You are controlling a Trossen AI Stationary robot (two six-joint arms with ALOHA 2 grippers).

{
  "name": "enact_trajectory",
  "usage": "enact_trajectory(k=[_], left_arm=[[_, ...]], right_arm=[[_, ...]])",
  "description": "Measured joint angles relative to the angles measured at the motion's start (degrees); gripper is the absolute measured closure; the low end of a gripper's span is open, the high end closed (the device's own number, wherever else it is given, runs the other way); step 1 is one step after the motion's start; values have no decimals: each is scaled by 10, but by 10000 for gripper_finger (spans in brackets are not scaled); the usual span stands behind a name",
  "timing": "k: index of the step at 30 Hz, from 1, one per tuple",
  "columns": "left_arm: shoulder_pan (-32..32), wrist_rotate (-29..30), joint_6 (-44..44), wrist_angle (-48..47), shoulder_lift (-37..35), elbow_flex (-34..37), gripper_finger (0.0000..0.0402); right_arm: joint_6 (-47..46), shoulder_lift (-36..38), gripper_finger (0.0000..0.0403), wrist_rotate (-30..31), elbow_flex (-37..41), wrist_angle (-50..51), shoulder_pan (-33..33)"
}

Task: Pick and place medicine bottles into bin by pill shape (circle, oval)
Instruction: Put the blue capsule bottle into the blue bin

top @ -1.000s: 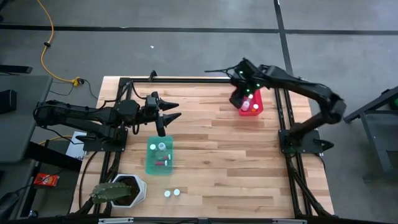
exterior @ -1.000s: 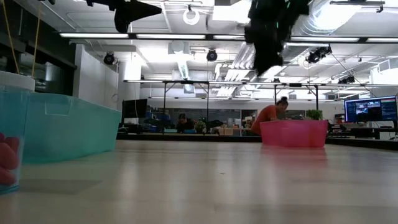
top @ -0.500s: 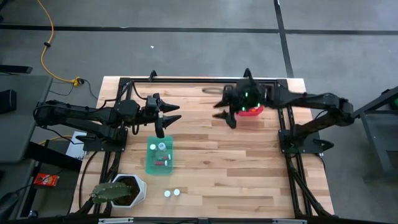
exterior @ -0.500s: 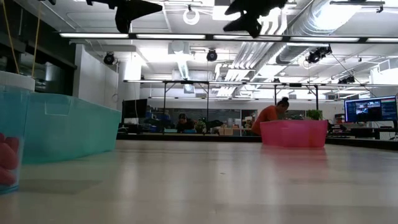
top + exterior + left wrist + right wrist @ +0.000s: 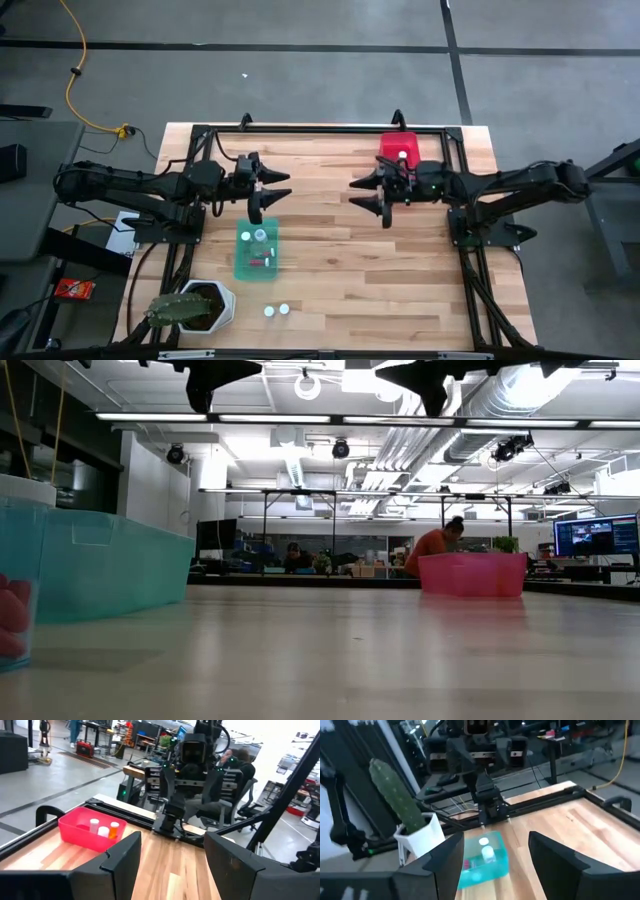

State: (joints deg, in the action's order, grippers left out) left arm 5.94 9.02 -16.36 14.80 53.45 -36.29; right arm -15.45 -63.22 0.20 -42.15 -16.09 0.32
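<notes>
Two small white-capped medicine bottles (image 5: 276, 310) stand on the table near its front edge. More bottles lie in the teal bin (image 5: 257, 250), which also shows in the right wrist view (image 5: 482, 859). Others stand in the red bin (image 5: 400, 150), seen in the left wrist view (image 5: 90, 827). My left gripper (image 5: 287, 183) hangs open and empty above the table, just beyond the teal bin's far side. My right gripper (image 5: 352, 195) is open and empty over the table's middle, pointing toward the left gripper.
A white hexagonal pot with a cactus (image 5: 195, 305) stands at the near left corner and shows in the right wrist view (image 5: 417, 832). Black frame rails (image 5: 320, 128) run along the table's far, left and right edges. Bare wood (image 5: 400, 270) lies near right.
My right gripper has left the red bin and swung toward the table's middle and near side. It has turned from pointing down into the bin to lying level, pointing at the table's left. The bottles stay in the red bin.
</notes>
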Motion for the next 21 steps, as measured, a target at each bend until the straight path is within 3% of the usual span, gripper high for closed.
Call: enact_trajectory(k=[14,17,21], left_arm=[[-15,2,22,-9,0,-2,196],[-39,6,50,-75,0,-30,195],[-73,4,79,-232,12,-89,186]], right_arm=[[20,-2,187,0,0,2,10],[20,-2,187,0,0,2,10],[0,-2,187,12,-1,8,10]])
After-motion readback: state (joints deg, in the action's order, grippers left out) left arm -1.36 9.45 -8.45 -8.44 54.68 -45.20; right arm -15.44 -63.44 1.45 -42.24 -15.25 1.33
